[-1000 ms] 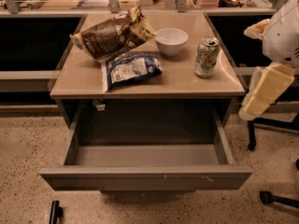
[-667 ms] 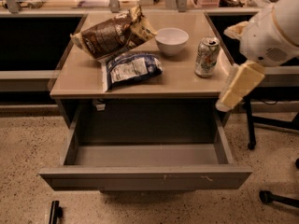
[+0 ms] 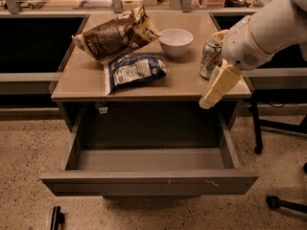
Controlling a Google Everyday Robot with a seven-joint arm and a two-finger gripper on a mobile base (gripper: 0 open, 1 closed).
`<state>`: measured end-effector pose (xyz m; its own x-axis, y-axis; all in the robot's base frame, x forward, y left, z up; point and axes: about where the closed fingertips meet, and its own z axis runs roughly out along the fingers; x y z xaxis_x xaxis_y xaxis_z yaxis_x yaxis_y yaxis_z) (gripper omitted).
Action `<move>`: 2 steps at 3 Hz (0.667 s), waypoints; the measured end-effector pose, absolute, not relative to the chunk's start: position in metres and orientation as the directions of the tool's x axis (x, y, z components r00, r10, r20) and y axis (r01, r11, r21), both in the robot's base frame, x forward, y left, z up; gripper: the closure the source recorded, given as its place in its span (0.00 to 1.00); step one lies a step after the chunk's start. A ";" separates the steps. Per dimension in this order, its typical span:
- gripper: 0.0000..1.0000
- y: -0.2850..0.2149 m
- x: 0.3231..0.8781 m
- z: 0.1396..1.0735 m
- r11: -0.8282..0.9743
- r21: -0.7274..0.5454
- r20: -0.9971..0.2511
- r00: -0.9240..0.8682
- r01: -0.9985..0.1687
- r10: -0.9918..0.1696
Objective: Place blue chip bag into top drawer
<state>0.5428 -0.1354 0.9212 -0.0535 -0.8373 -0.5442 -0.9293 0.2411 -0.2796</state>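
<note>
Gripper (image 3: pixel 211 96) over cabinet's (image 3: pixel 182 87) right edge (can (image 3: pixel 209 56) partly hidden behind it)

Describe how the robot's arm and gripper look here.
The arm is a thick, rounded white shell with thin tan seam rings and a small dotted grille near the wrist. The gripper, at the front edge of the cabinet top beside the can, is pale cream-yellow, blocky and tapering. No cables show.

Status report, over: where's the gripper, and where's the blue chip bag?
Gripper at right front corner of cabinet, apart from blue chip bag. Bag flat on cabinet top, top drawer open below. Soda can close beside arm.
</note>
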 end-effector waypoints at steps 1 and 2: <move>0.00 -0.136 0.542 0.918 0.259 -0.280 -0.558 -0.063 -0.924 -0.827; 0.00 -0.110 0.559 0.895 0.240 -0.256 -0.610 -0.036 -0.937 -0.791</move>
<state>0.5592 -0.1102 0.8945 -0.0361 -0.7913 -0.6104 -0.9365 0.2399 -0.2556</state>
